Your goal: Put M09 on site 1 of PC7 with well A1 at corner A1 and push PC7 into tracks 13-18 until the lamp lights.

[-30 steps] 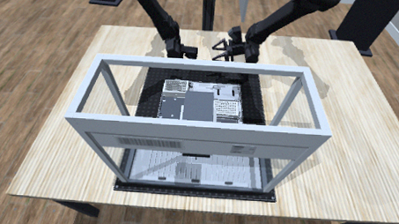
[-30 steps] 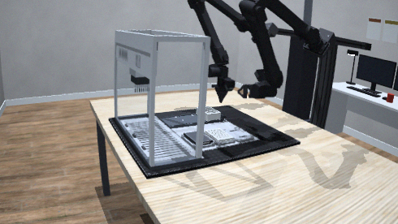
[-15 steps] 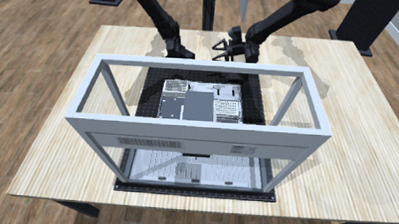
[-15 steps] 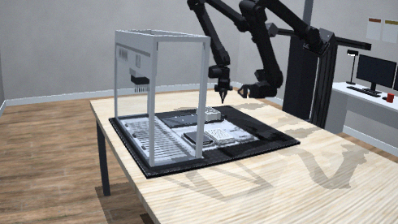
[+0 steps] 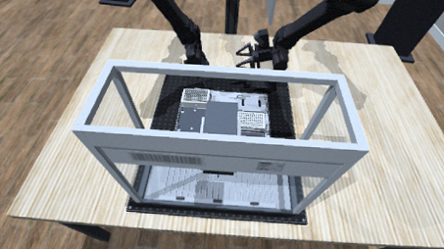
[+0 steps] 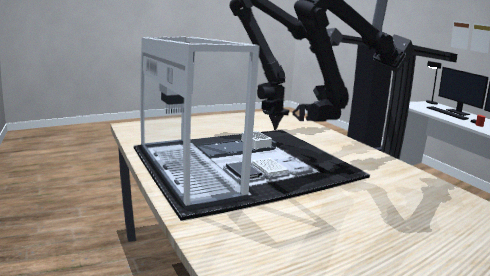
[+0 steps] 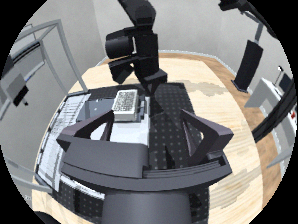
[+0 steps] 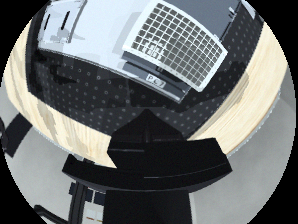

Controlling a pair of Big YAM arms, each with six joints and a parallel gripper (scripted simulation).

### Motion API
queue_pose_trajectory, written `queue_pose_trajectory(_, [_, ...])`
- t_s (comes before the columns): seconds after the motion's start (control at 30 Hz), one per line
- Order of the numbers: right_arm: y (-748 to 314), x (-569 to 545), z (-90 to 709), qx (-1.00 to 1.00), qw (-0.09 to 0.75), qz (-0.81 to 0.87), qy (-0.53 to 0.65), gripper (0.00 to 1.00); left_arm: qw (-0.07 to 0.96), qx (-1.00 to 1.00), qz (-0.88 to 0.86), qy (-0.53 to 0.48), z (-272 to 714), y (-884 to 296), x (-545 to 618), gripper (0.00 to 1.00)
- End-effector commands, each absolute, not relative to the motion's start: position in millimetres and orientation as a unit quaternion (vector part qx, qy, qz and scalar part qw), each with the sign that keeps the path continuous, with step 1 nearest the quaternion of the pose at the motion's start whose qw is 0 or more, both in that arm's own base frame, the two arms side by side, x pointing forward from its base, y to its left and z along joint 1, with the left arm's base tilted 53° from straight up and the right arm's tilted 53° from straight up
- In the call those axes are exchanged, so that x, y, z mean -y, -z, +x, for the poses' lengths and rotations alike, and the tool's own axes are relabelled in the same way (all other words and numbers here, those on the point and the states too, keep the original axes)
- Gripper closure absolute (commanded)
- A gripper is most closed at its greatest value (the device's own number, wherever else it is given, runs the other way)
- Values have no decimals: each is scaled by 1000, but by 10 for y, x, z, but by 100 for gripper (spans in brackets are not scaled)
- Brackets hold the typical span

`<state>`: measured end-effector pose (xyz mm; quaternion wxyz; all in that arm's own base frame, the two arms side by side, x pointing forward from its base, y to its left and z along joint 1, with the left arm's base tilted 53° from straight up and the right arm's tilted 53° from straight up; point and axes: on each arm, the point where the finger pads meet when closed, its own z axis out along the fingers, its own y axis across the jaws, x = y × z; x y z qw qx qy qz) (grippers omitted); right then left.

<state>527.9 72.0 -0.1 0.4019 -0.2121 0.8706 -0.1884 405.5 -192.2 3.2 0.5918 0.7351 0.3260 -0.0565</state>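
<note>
M09 (image 5: 195, 95) (image 6: 258, 140) (image 7: 126, 102) (image 8: 175, 46), a white block, sits at the handle end of the grey carrier PC7 (image 5: 190, 119) (image 6: 220, 147) (image 8: 210, 14); full seating and corner A1 cannot be told. PC7 lies on the apron, its front end hidden. M06 (image 5: 253, 120) (image 6: 270, 166) is in S2, dark M60 (image 5: 252, 133) (image 6: 244, 170) in S3; nest S1 (image 5: 250, 103) (image 8: 62, 22) is empty. My right gripper (image 6: 275, 128) (image 8: 147, 112) is shut and empty, above the mat near the handle. My left gripper (image 5: 238, 59) (image 7: 146, 113) is open and empty, high beyond S1.
The instrument's grey frame (image 5: 221, 145) (image 6: 187, 120) stands over the rails (image 5: 234, 186) (image 6: 200, 175). A dark head (image 5: 218, 172) (image 6: 172, 96) hangs inside it. The lamp (image 5: 180, 198) behind the tracks on PC7's side looks dark. The two arms are close together.
</note>
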Motion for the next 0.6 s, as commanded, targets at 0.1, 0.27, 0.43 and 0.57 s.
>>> queue_pose_trajectory(0.1, [105, -709, 5325, -894, 437, -23, 100, 100, 590, -324, 737, 67, 3916, -23, 1925, 0])
queue_pose_trajectory(0.27, [132, -717, 5333, -894, 440, 7, 85, 100, 590, -324, 737, 67, 3916, -23, 1925, 0])
queue_pose_trajectory(0.43, [146, -696, 5339, -894, 440, 5, 90, 100, 590, -324, 737, 67, 3916, -23, 1925, 0])
queue_pose_trajectory(0.57, [79, -703, 5366, -891, 446, 3, 90, 100, 593, -349, 722, 77, 3811, -43, 1857, 0])
